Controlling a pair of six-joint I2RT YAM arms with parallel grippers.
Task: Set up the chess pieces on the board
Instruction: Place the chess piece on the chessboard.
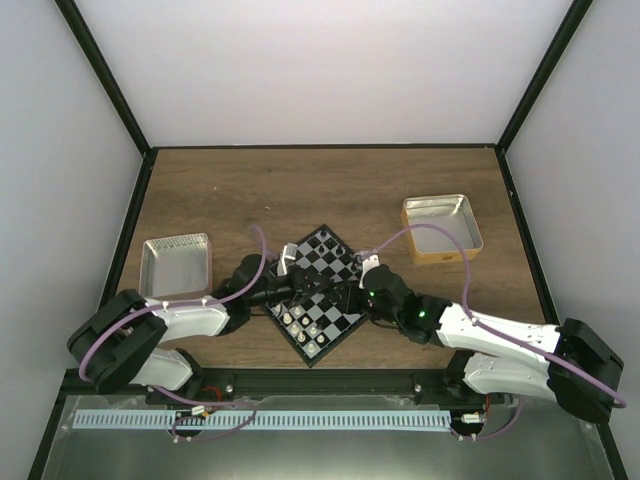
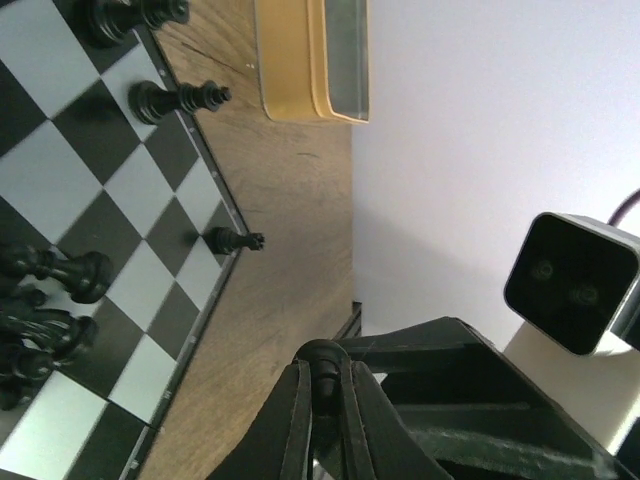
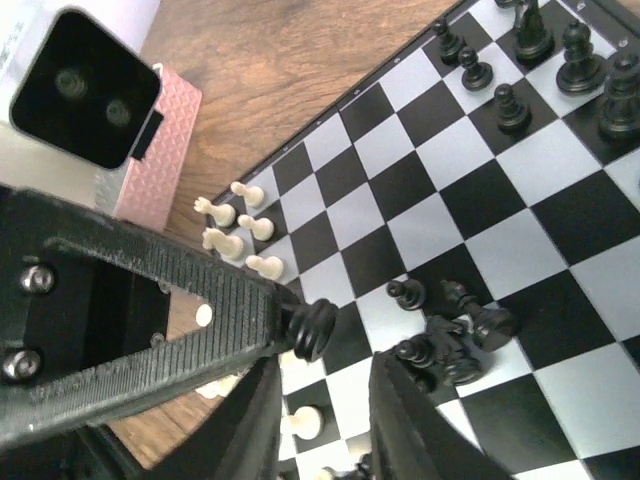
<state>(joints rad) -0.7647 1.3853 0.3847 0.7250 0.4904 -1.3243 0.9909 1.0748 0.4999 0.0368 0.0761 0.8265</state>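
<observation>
The board (image 1: 341, 312) lies as a diamond between both arms. My left gripper (image 2: 325, 372) is shut on a black chess piece (image 2: 324, 358); the right wrist view shows that piece (image 3: 311, 329) poking out of the left gripper's ribbed fingers (image 3: 170, 300), low over the board. Right beside it, my right gripper (image 3: 322, 405) stands open with nothing between its fingers. A heap of toppled black pieces (image 3: 457, 340) lies on the board (image 3: 400, 200) just right of it. White pieces (image 3: 236, 222) stand along one edge, and black pieces (image 3: 545, 45) along the far one.
A tan-rimmed metal tray (image 1: 441, 230) sits at the back right. A second metal tray (image 1: 177, 264) sits on the left; the right wrist view shows its pink rim (image 3: 160, 150). The two grippers (image 1: 320, 285) nearly touch above the board's middle. Dark frame posts edge the table.
</observation>
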